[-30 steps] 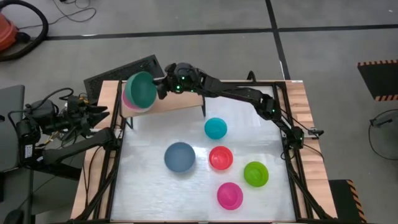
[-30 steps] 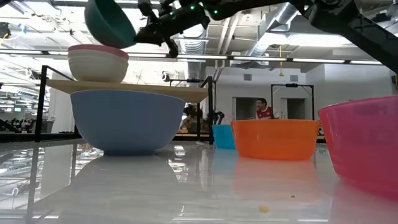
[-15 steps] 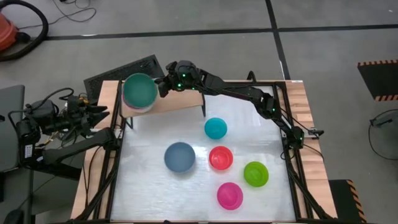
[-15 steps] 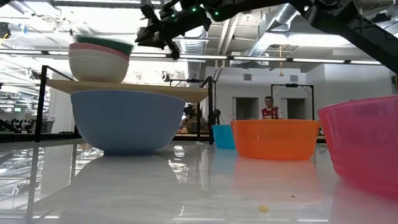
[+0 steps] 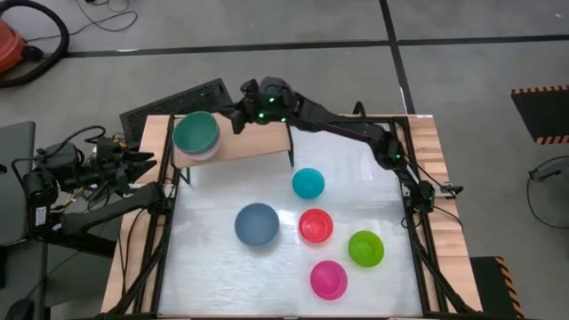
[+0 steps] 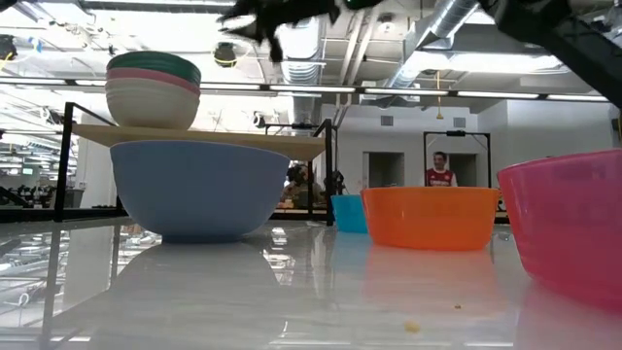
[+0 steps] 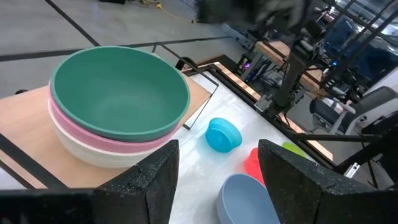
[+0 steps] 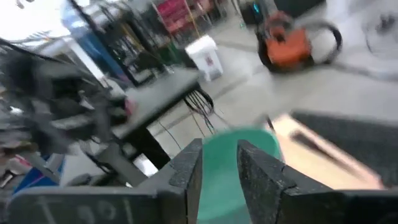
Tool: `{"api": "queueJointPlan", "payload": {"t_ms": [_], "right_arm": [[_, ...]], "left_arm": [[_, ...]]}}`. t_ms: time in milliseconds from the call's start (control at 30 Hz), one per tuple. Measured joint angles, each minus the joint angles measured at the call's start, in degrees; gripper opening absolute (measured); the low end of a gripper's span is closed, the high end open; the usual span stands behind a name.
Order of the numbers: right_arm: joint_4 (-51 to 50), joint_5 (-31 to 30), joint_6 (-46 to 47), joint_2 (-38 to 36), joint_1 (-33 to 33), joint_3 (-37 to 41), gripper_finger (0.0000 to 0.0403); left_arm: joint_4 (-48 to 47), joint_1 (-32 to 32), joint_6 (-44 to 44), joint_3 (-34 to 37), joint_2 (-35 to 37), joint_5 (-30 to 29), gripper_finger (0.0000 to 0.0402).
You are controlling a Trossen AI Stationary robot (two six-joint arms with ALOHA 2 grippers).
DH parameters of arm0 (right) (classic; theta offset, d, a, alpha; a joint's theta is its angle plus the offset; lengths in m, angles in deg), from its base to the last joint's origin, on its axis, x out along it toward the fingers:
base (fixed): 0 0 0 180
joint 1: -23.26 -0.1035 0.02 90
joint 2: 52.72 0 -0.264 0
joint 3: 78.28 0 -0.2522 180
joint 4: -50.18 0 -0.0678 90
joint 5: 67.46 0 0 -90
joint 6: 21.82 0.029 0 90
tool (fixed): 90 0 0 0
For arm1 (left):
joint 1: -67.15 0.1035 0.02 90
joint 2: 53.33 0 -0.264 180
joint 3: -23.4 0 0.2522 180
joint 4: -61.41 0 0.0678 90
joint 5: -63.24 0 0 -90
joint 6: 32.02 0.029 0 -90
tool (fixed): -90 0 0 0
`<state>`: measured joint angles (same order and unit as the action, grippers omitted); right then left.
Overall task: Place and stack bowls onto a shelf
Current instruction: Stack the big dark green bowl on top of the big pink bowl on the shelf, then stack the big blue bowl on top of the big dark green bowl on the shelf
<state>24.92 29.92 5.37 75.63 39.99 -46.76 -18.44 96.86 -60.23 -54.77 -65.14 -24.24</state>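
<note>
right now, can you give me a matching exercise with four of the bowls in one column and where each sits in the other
Bowls:
1. dark green bowl
2. light blue bowl
3. magenta bowl
4. white bowl

Places:
A. bottom of the stack on the shelf
B. on the tabletop, nearest the front edge
C. top of the stack on the shelf
D. on the tabletop, in front of the shelf, left of the red bowl

Pairs: 1-C, 2-D, 3-B, 4-A

Overhead and tabletop-level views share the shelf (image 5: 233, 147).
</note>
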Motion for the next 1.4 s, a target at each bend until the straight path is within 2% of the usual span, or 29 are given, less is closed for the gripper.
{"api": "queueJointPlan", "payload": {"t_ms": [100, 233, 667, 833, 967, 1067, 1133, 1267, 1400], "right_arm": [[0.53, -1.97, -3.46, -1.44, -1.28, -0.17, 0.0113], [0.61, -4.62, -5.26, 0.33, -2.82, 0.01, 0.0102], [6.18, -4.02, -1.71, 8.98, -3.87, 0.14, 0.0098], [7.64, -2.68, -1.71, 8.67, -3.85, 0.12, 0.0098], [7.07, -1.26, -2.03, 5.17, -3.95, 0.01, 0.0098], [-0.78, 0.77, -2.71, 0.34, -4.49, -0.41, 0.0098], [-11.65, 0.69, -4.73, -3.15, -5.38, -0.32, 0.0098], [-33.77, -3.11, -4.61, -6.6, -8.82, -0.15, 0.0098], [-51.63, -7.89, -1.2, -6.8, -13.29, -0.1, 0.0098]], "left_arm": [[0.01, -0.01, 0.09, 0.0, 0.0, -0.46, 0.0204], [0.02, -0.02, 0.63, 0.0, 0.0, -0.95, 0.0204], [0.01, -0.02, -0.28, 0.0, 0.0, -0.24, 0.0204], [0.0, 0.0, -0.37, 0.0, 0.0, 0.13, 0.0204], [0.0, -0.02, 0.02, 0.0, 0.0, 0.05, 0.0204], [0.0, -0.02, 0.04, 0.0, 0.0, 0.07, 0.0204], [0.0, -0.02, 0.07, 0.0, 0.0, 0.08, 0.0204], [0.0, -0.01, 0.9, 0.0, 0.0, 0.08, 0.0204], [0.0, -0.02, 2.54, 0.0, 0.0, 0.08, 0.0204]]}}
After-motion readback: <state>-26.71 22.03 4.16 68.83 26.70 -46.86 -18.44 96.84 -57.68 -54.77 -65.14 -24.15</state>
